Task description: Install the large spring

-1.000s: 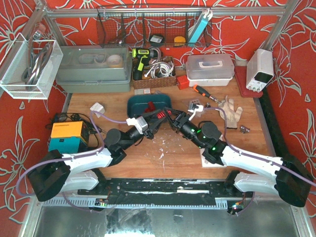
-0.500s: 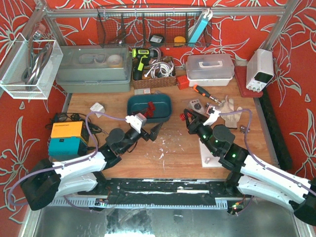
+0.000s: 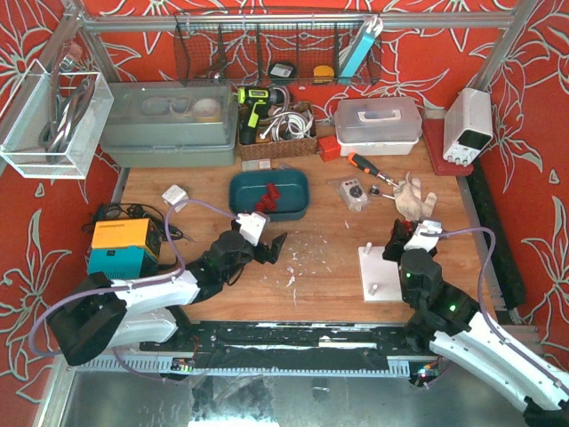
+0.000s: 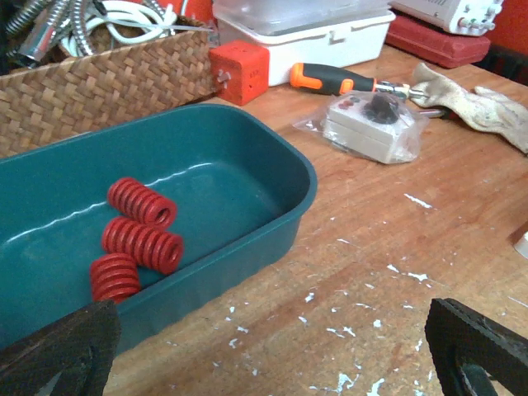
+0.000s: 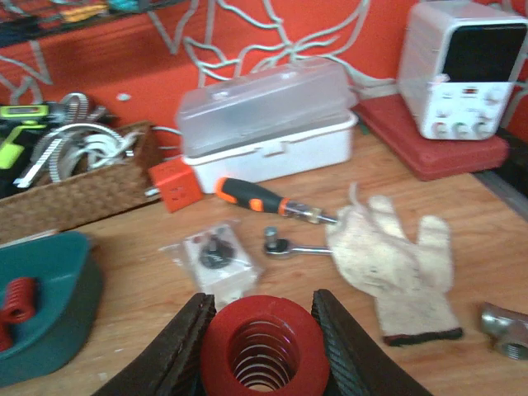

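The large spring is red and faces the right wrist camera end-on, with my right gripper shut on its sides. From above, that gripper hovers over the far right corner of a white base plate that carries two upright pegs; the spring itself is hidden there. My left gripper stands open and holds nothing, just in front of the teal tray. In the left wrist view its fingertips frame bare wood, and the tray holds three smaller red springs.
A bagged part, a screwdriver, a ratchet and a work glove lie beyond the plate. A wicker basket, white box and power supply line the back. An orange-and-blue unit sits left.
The grippers met at the table's middle with the spring between them. The left one opened and drew back; the right arm carried the spring right, over the white plate.
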`<control>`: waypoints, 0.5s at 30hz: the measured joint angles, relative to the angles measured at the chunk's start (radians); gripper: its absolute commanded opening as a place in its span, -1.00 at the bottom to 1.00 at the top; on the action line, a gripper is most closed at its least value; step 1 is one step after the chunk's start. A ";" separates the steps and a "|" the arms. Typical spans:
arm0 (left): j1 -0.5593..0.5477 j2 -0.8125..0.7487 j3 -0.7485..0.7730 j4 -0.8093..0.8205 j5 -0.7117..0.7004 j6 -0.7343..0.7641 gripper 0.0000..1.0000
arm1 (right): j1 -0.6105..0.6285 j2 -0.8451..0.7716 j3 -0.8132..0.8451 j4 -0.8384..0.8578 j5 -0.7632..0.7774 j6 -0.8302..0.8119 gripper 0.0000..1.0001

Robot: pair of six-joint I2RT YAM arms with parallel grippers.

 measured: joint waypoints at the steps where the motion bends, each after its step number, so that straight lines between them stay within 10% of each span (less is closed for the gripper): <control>1: 0.000 0.004 0.000 -0.002 0.006 0.000 1.00 | -0.029 -0.003 -0.003 -0.008 0.000 0.001 -1.00; 15: 0.000 0.003 0.000 0.000 0.070 -0.012 1.00 | -0.243 0.021 -0.216 0.039 -0.085 0.039 -1.00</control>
